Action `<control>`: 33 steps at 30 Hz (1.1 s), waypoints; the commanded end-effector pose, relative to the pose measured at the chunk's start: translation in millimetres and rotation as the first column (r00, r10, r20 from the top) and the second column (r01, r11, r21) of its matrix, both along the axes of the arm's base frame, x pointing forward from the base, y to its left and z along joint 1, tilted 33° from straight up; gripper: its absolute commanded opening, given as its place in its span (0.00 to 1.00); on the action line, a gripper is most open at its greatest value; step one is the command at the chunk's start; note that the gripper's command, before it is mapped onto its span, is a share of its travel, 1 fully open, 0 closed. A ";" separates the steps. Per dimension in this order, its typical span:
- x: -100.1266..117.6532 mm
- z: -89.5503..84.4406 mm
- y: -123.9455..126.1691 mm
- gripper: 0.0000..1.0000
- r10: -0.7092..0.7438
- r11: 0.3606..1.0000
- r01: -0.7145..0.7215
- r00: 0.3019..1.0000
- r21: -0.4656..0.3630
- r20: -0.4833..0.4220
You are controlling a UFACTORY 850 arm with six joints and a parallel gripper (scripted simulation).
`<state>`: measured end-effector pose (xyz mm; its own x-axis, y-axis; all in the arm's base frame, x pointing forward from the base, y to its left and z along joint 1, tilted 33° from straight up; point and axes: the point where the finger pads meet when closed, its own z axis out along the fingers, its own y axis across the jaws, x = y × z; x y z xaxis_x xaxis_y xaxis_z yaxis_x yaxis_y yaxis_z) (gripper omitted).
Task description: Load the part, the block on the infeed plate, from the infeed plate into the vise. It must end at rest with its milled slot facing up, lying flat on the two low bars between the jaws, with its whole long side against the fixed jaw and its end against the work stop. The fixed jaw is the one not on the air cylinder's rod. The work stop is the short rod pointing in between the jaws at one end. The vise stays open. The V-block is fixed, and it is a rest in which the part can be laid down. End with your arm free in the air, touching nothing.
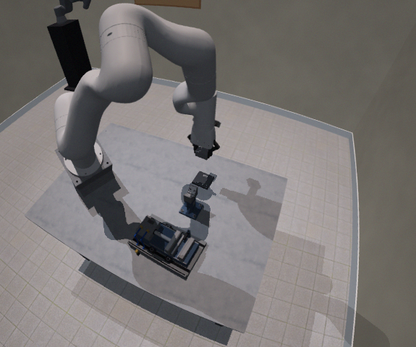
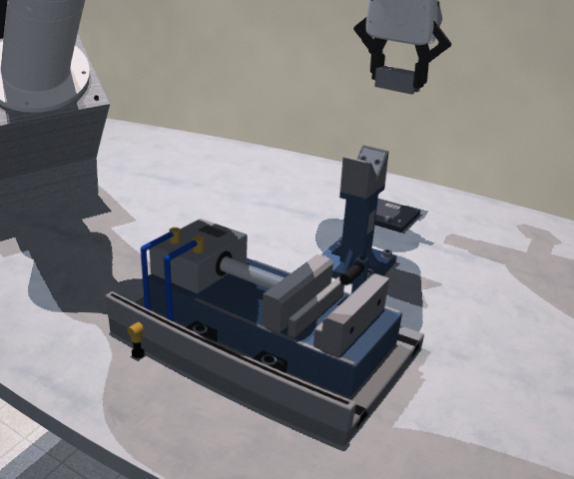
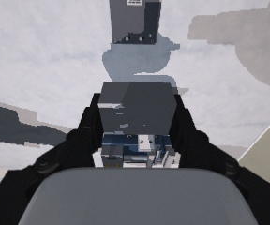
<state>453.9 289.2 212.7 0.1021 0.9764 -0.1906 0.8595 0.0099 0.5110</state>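
Observation:
My gripper [image 2: 399,77] is shut on the part [image 2: 396,80], a grey block, and holds it high in the air above the V-block [image 2: 364,174]. The gripper also shows in the top view [image 1: 203,152] and in the wrist view [image 3: 137,124], where the part [image 3: 137,110] fills the space between the black fingers. I cannot see the milled slot. The dark infeed plate [image 2: 396,215] lies empty behind the V-block; it also shows in the wrist view [image 3: 135,21]. The vise [image 2: 296,309] stands open in front, with the fixed jaw [image 2: 351,314], the moving jaw [image 2: 296,290] on the cylinder rod, and the work stop [image 2: 352,271].
The air cylinder [image 2: 199,257] with blue hoses sits at the vise's left end. The arm's base pedestal [image 2: 34,124] stands at the far left. A black post [image 1: 69,52] stands beyond the table.

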 end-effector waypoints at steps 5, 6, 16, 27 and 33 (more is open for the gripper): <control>3.5 5.6 -13.5 0.00 0.002 1.000 -0.002 1.000 0.001 0.000; 4.0 6.5 -16.1 0.00 0.002 1.000 -0.002 1.000 0.001 -0.001; 9.0 16.5 -47.5 0.00 0.006 1.000 -0.006 1.000 0.000 -0.003; 11.4 26.0 -80.5 0.00 0.010 1.000 -0.010 1.000 -0.002 -0.004; 11.4 31.8 -102.2 0.00 0.013 1.000 -0.013 1.000 -0.004 -0.004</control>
<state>465.0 201.1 239.7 0.0910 0.9765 -0.1954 0.8616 0.0211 0.5071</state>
